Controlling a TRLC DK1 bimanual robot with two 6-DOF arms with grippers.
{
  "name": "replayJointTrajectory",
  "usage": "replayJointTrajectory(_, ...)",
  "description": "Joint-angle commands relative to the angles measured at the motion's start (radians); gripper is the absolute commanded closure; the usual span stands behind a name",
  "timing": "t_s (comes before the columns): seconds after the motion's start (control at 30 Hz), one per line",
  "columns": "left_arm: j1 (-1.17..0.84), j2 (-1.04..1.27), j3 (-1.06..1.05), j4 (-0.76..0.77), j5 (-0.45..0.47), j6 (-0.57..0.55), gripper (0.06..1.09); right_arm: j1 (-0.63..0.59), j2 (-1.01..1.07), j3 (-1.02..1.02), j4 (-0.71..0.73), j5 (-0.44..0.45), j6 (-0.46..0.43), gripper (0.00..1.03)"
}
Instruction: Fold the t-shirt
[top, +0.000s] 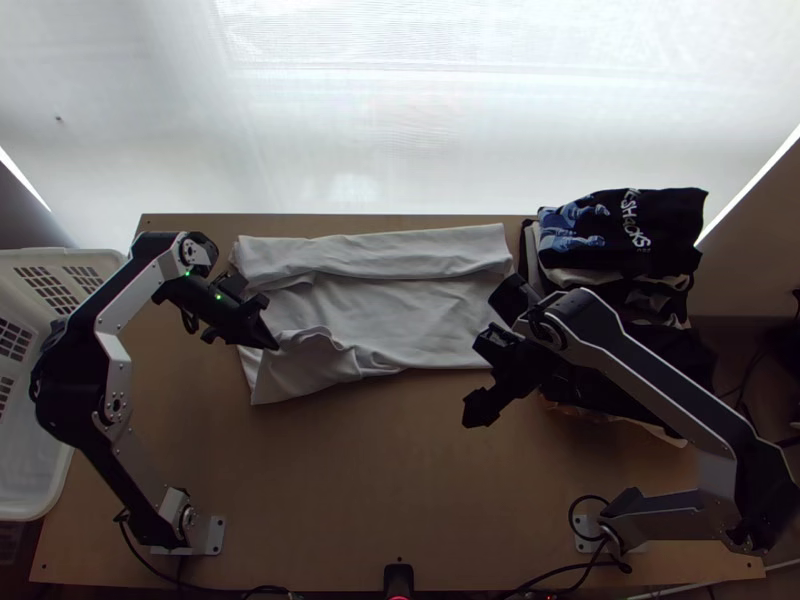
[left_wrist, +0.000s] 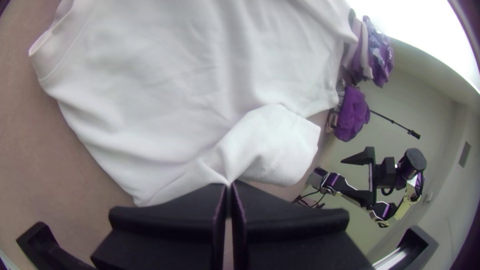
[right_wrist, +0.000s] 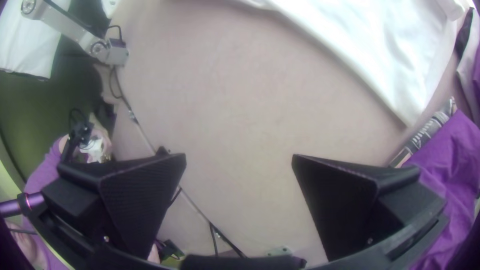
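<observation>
A white t-shirt (top: 400, 310) lies across the upper middle of the table, a long strip folded over along its far side and its near left part rumpled. My left gripper (top: 272, 343) is at that rumpled part; in the left wrist view my left gripper (left_wrist: 230, 186) is shut on a pinch of the white t-shirt (left_wrist: 165, 75), with a raised flap beside the tips. My right gripper (top: 478, 385) hangs near the shirt's near right edge. Seen in the right wrist view, my right gripper (right_wrist: 239, 162) is open over bare table, the t-shirt (right_wrist: 370, 45) lying apart from it.
A pile of dark and printed clothes (top: 620, 235) stands at the table's right side, beside the shirt. To the left is a white plastic basket (top: 35, 480). Bare wooden table (top: 400, 470) stretches between the arms on the near side.
</observation>
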Motion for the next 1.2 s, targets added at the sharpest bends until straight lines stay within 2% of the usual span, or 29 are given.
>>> replayJointTrajectory(0.0, 0.016, 0.068, 0.023, 0.051, -0.078, -0.045, 1.05, 0.003, -0.009, 0.000, 0.000, 0.000, 0.004, 0.05)
replayJointTrajectory(0.07, 0.016, 0.081, 0.023, 0.091, -0.103, -0.070, 1.04, 0.008, -0.013, -0.001, 0.000, 0.000, 0.007, 0.05)
replayJointTrajectory(0.1, 0.016, 0.090, 0.026, 0.102, -0.107, -0.076, 0.93, 0.011, -0.016, -0.003, 0.000, 0.000, 0.011, 0.05)
replayJointTrajectory(0.13, 0.016, 0.100, 0.030, 0.104, -0.107, -0.074, 0.66, 0.014, -0.021, -0.005, 0.000, 0.000, 0.012, 0.05)
replayJointTrajectory(0.17, 0.016, 0.116, 0.043, 0.097, -0.109, -0.073, 0.28, 0.017, -0.026, -0.008, 0.000, 0.000, 0.012, 0.05)
replayJointTrajectory(0.2, 0.016, 0.128, 0.064, 0.097, -0.118, -0.074, 0.08, 0.020, -0.029, -0.011, 0.000, 0.000, 0.014, 0.05)
replayJointTrajectory(0.37, 0.012, 0.064, 0.096, 0.104, -0.222, -0.068, 0.10, 0.035, -0.038, -0.035, 0.000, -0.001, 0.021, 0.05)
replayJointTrajectory(0.53, 0.024, -0.113, 0.053, 0.097, -0.276, -0.073, 0.10, 0.058, -0.042, -0.060, 0.010, -0.001, 0.032, 0.05)
replayJointTrajectory(0.6, 0.013, -0.223, -0.003, 0.084, -0.385, -0.059, 0.10, 0.058, -0.044, -0.058, 0.016, -0.001, 0.034, 0.05)
replayJointTrajectory(0.67, 0.001, -0.344, -0.118, 0.146, -0.525, -0.058, 0.10, 0.052, -0.042, -0.054, 0.020, 0.000, 0.034, 0.05)
replayJointTrajectory(0.73, 0.000, -0.427, -0.215, 0.160, -0.572, -0.042, 0.10, 0.049, -0.041, -0.052, 0.031, 0.000, 0.034, 0.05)
replayJointTrajectory(0.87, 0.009, -0.519, -0.370, 0.157, -0.554, -0.065, 0.10, 0.051, -0.030, -0.040, 0.049, -0.001, 0.037, 0.05)
replayJointTrajectory(0.93, -0.004, -0.544, -0.440, 0.159, -0.471, -0.087, 0.10, 0.057, -0.026, -0.032, 0.054, -0.001, 0.041, 0.05)
replayJointTrajectory(1.0, -0.028, -0.548, -0.508, 0.211, -0.407, -0.125, 0.10, 0.063, -0.024, -0.029, 0.057, -0.001, 0.046, 0.05)
replayJointTrajectory(1.17, -0.128, -0.513, -0.615, 0.395, -0.376, -0.188, 0.10, 0.071, -0.032, -0.028, 0.059, -0.001, 0.055, 0.05)
